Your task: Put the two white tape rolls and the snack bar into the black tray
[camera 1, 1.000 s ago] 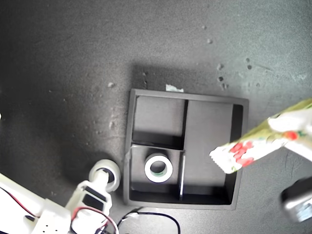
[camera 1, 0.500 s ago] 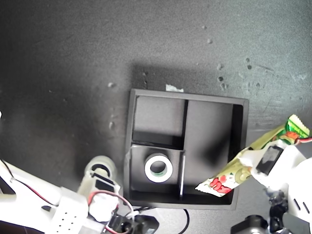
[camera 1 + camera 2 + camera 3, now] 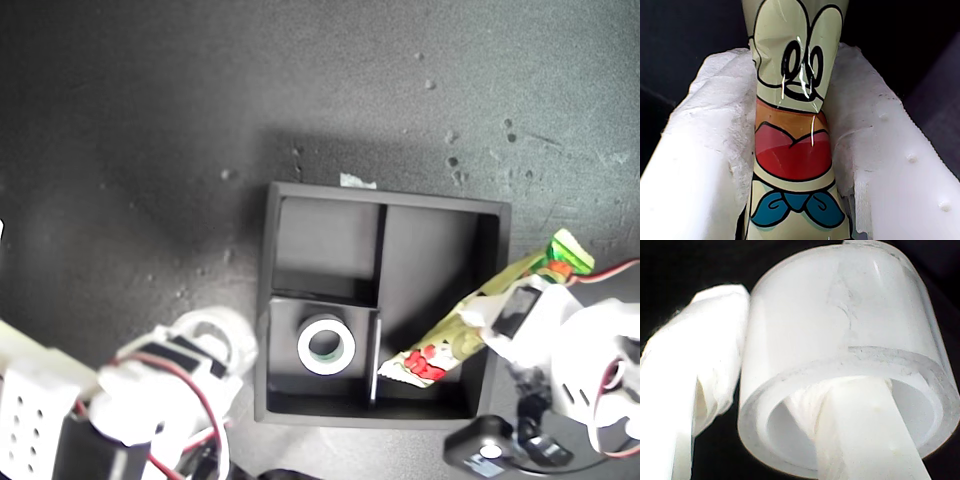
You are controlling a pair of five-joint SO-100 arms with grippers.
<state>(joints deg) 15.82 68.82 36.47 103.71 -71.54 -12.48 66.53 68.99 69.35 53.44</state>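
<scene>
The black tray (image 3: 264, 300) lies in the middle of the exterior view. One white tape roll (image 3: 326, 345) sits flat in its small near-left compartment. The snack bar (image 3: 448, 346) slants down into the long compartment, its lower crimped end close to the divider. My first gripper (image 3: 506, 322) is shut on the bar's upper part; the first wrist view shows the snack bar (image 3: 795, 125) pinched between white padded fingers (image 3: 705, 150). Outside the tray's left wall in the exterior view, my second gripper (image 3: 190, 348) holds the other tape roll (image 3: 214, 330). In the second wrist view one finger (image 3: 865, 430) goes through that tape roll (image 3: 840, 330).
The dark table (image 3: 150, 130) is speckled with small pale crumbs. A scrap of pale tape (image 3: 357, 181) sticks to the tray's far rim. Red and black wires (image 3: 200, 440) trail by the second arm at the exterior view's lower left.
My first gripper has carried the snack bar down and toward the exterior view's left, its lower end now inside the long compartment. The second arm has swung, with the roll still beside the tray.
</scene>
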